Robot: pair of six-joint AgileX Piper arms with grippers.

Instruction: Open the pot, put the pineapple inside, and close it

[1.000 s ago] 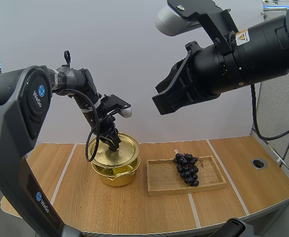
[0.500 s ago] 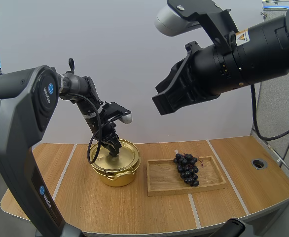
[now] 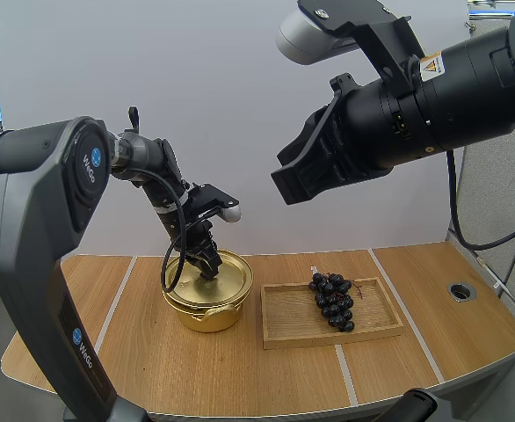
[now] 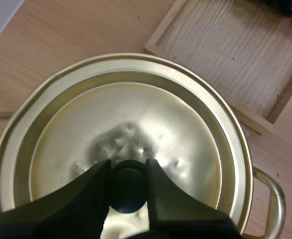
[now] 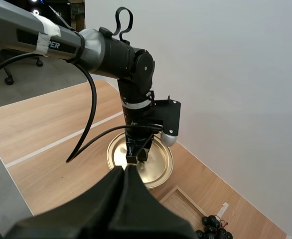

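Wooden table (image 3: pixel 240 374): left gripper (image 4: pixel 128 168) clamped on lid knob (image 4: pixel 130 193); right gripper (image 5: pixel 123 172) fingers together. Risk: knob slips from pinch during lowering, lid (image 4: pixel 151 114) drops askew.

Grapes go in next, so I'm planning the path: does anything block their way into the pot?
Yes: the lid sits on the pot, its knob pinched by the left tool. Nothing stands between the tray holding the grapes and the pot.
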